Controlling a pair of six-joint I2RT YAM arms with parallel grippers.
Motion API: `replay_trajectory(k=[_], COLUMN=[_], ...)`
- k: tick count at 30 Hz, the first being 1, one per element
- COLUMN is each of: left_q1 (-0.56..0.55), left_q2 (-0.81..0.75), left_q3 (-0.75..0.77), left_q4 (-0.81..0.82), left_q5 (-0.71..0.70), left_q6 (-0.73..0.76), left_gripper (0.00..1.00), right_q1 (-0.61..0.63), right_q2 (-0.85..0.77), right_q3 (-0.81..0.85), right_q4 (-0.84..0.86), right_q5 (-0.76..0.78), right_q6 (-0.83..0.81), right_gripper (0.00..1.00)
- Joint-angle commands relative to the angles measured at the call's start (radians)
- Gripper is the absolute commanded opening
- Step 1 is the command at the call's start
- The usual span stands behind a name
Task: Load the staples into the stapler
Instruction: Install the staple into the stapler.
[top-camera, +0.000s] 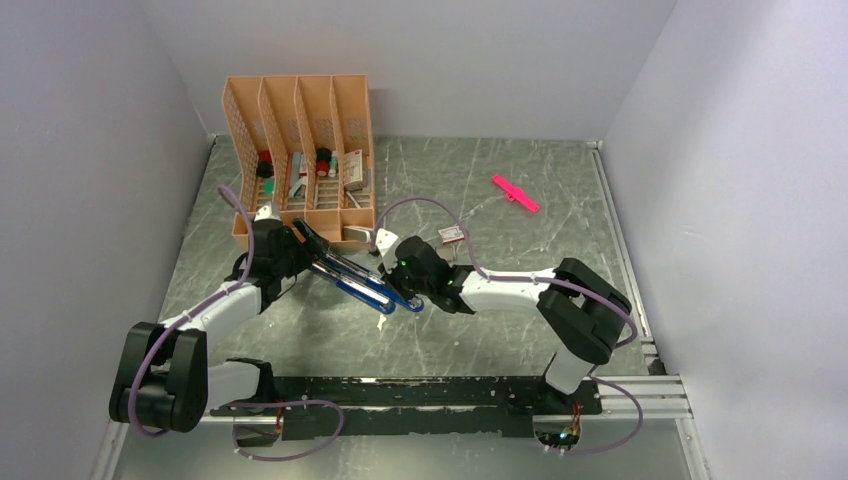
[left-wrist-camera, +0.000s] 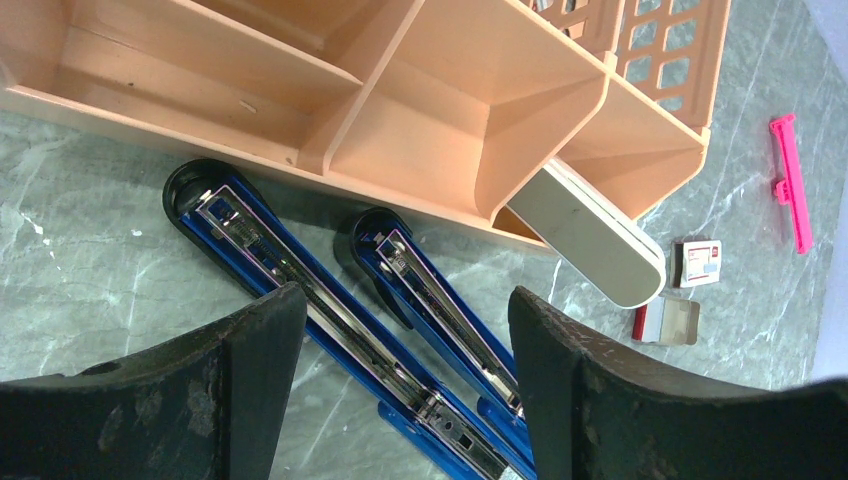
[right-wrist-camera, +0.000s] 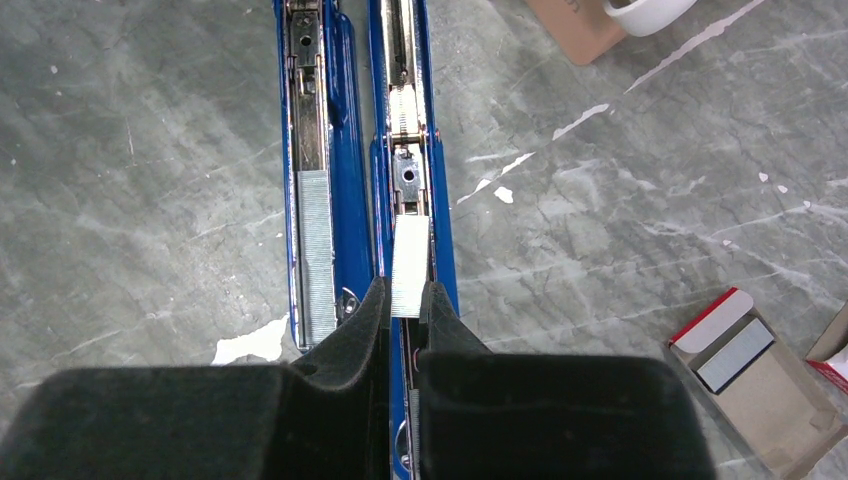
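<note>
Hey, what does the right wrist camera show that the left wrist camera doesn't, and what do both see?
Only the right wrist view: the right gripper shut on a staple strip over one blue channel, and a second strip lying in the other. Only the left wrist view: the open left gripper and the pink stick. Both: the two open blue stapler bodies on the grey table, the peach organizer, a white object sticking out of it, and the opened staple box.
</note>
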Motion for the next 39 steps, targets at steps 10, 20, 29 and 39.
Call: replay_trajectory(k=[10,20,29,39], left_q1=[-0.007,-0.007,-0.006,-0.007], left_q2=[-0.012,-0.009,-0.009,-0.007], left_q3=[-0.007,-0.006,-0.002,-0.001], left_q4=[0.031,0.034,0.035,0.034], left_q5=[0.008,0.011,0.014,0.015], left_q6=[-0.004,-0.004,-0.006,-0.005], left_gripper=[0.78,0.78,0.79,0.79], right_q1=[-0.005,-0.006,-0.007,-0.025], right_q2=[0.020,0.029,0.046,0.041], right_q3=[0.024,0.036,0.057,0.074], right_q4=[-0.029,-0.064,-0.111,-0.166], right_q5=[-0.003,-0.021,-0.045,-0.054], right_q6=[0.002,-0.016,-0.034,-0.061], right_gripper=[0.00,0.00,0.00,0.00])
